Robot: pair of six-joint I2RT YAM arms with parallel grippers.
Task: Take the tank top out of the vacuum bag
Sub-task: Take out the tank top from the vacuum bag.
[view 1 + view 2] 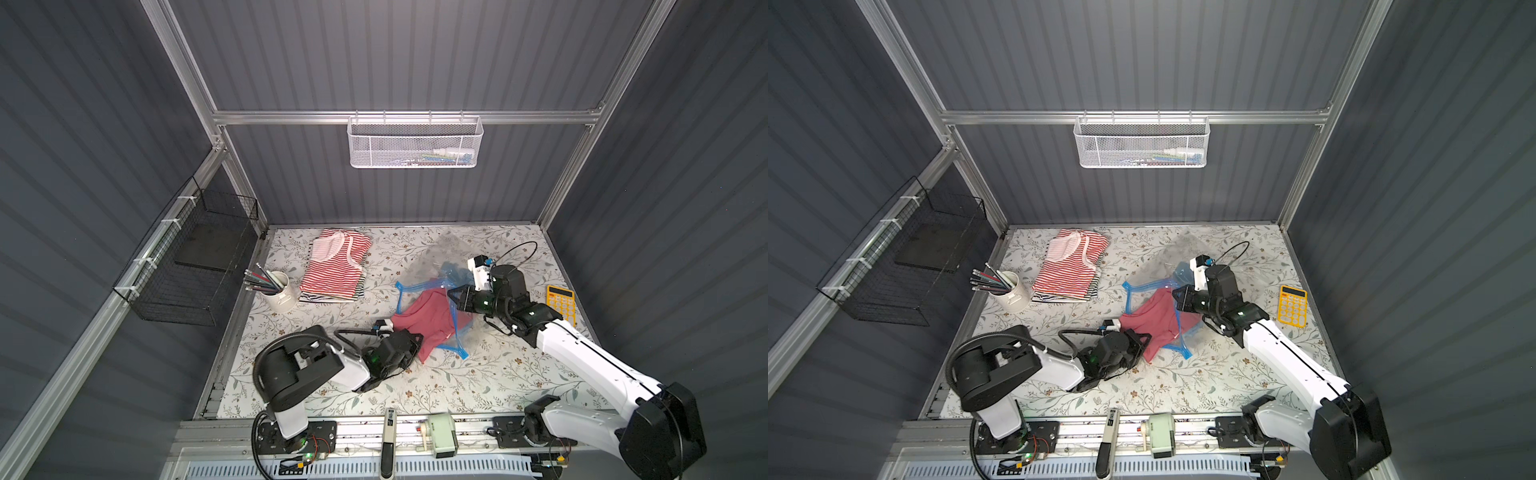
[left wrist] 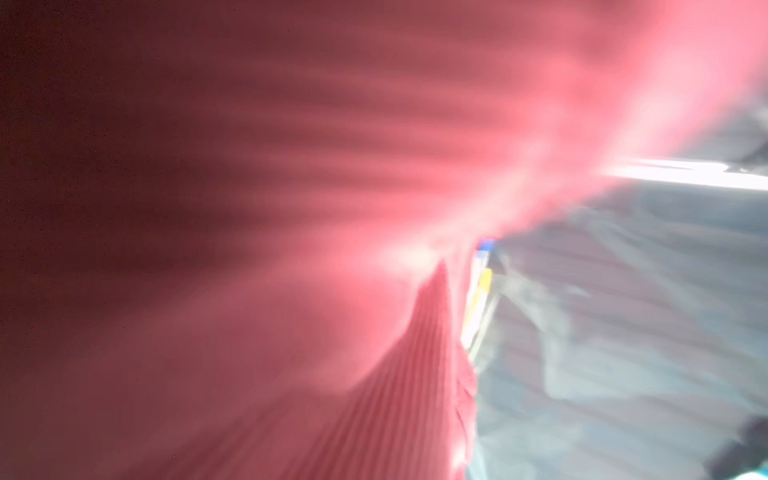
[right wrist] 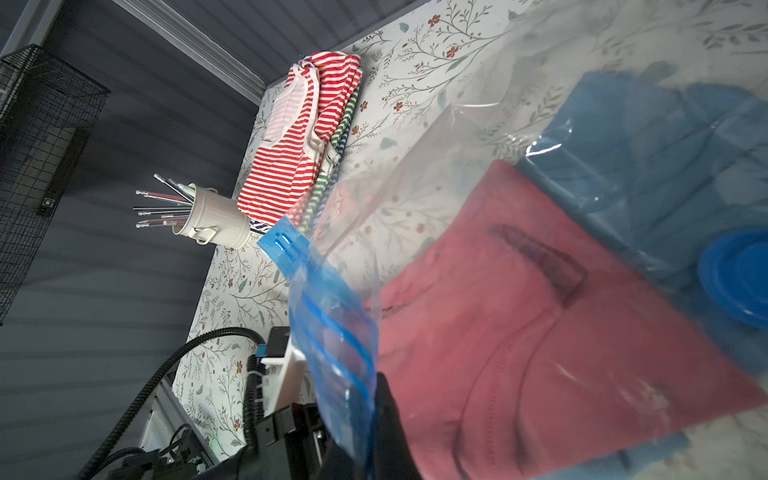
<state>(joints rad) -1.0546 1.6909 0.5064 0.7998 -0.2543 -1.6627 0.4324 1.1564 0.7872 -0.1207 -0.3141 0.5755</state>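
The pink ribbed tank top lies half out of the vacuum bag's mouth in both top views. The vacuum bag is clear crinkly plastic with a blue zip strip. My left gripper is at the tank top's near edge, shut on the fabric. Pink cloth fills the left wrist view and hides the jaws. My right gripper is shut on the bag's blue strip, with one black finger showing. Through the plastic I see the tank top, a blue garment and the round blue valve cap.
A stack of striped garments lies at the back left of the floral table. A white cup of pencils stands beside it. A yellow calculator sits at the right edge. A black wire basket hangs on the left wall.
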